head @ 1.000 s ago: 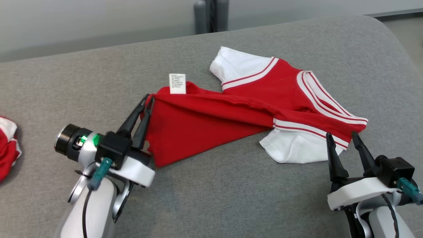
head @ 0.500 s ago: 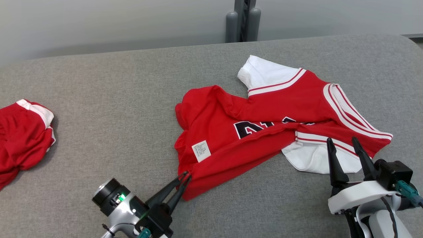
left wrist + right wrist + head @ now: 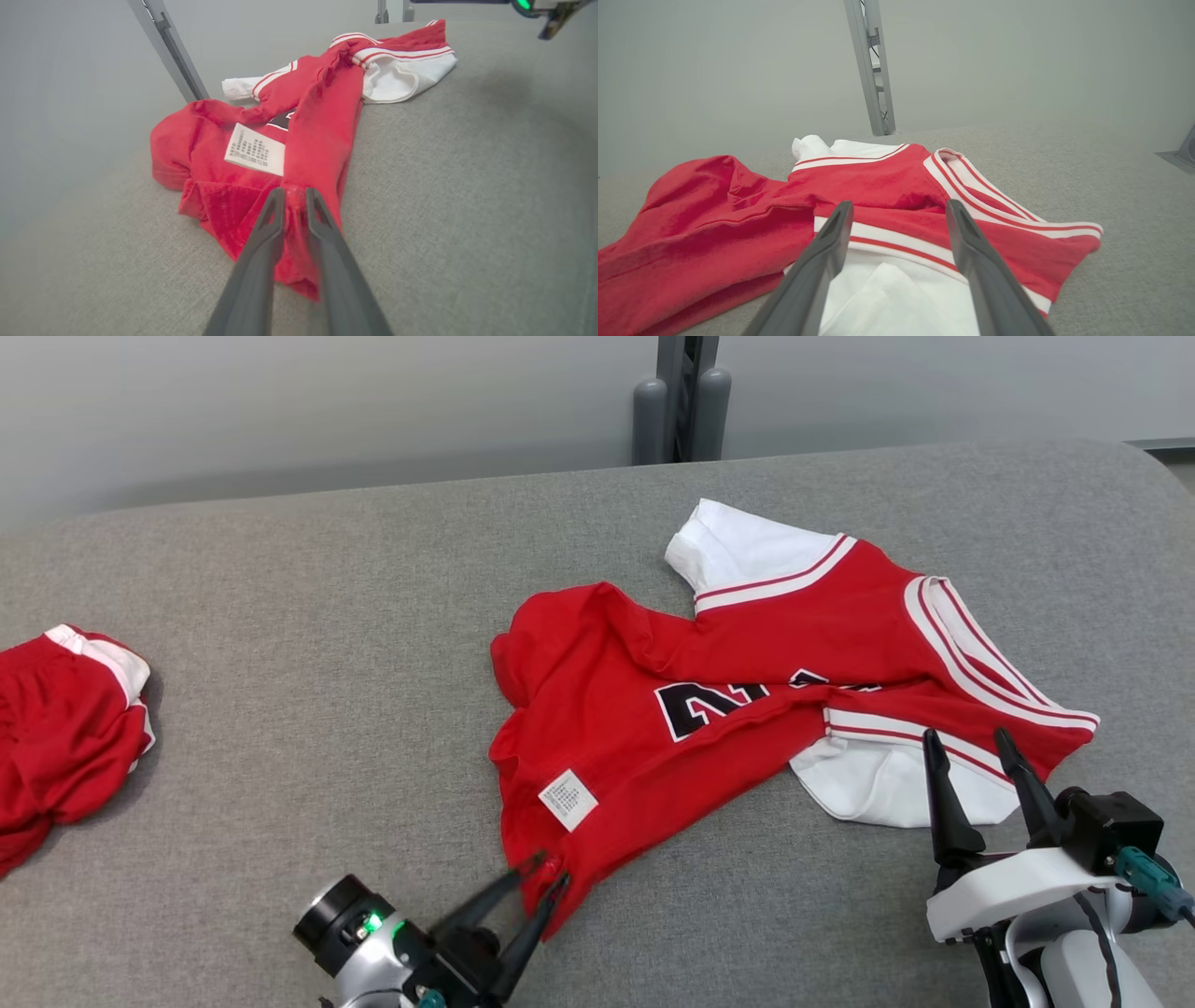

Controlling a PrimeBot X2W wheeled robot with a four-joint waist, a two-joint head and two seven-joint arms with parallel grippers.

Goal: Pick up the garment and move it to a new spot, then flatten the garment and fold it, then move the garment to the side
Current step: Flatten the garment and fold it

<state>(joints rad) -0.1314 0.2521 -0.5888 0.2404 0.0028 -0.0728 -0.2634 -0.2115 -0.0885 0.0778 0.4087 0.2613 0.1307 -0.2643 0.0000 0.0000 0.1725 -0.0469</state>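
**Item:** garment (image 3: 747,644), a red jersey with white sleeves trimmed in red stripes; a fold partly hides its black lettering.

**Location:** right of centre on the grey padded surface (image 3: 327,663). It lies crumpled and not yet flat, with a white label (image 3: 568,799) showing by its near-left corner.

**Left gripper** (image 3: 551,873): fingers opening to release the near-left hem corner, probably after drawing that corner out for flattening.

**Right gripper** (image 3: 964,737): fingers spread with nothing between them, poised by the near white sleeve, apparently ready to take that end.

**Also:** second red garment (image 3: 65,728), far left, well apart.
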